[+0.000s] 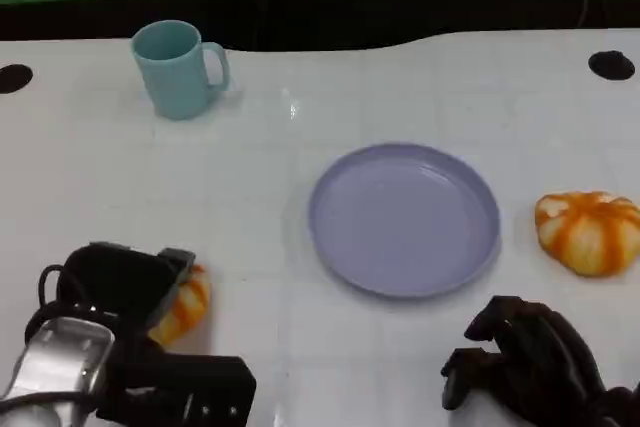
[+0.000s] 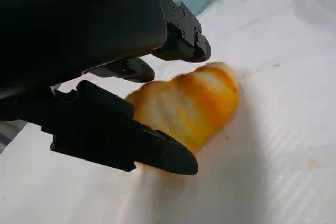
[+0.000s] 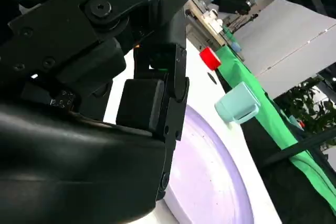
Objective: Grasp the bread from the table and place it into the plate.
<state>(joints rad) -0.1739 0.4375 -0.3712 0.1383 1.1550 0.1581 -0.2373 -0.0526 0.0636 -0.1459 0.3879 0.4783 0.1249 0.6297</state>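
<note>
Left robot hand open around the bread near the plate; right robot hand curled empty.

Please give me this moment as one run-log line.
left hand: around bread, grip unconfirmed | right hand: idle | plate: empty
</note>
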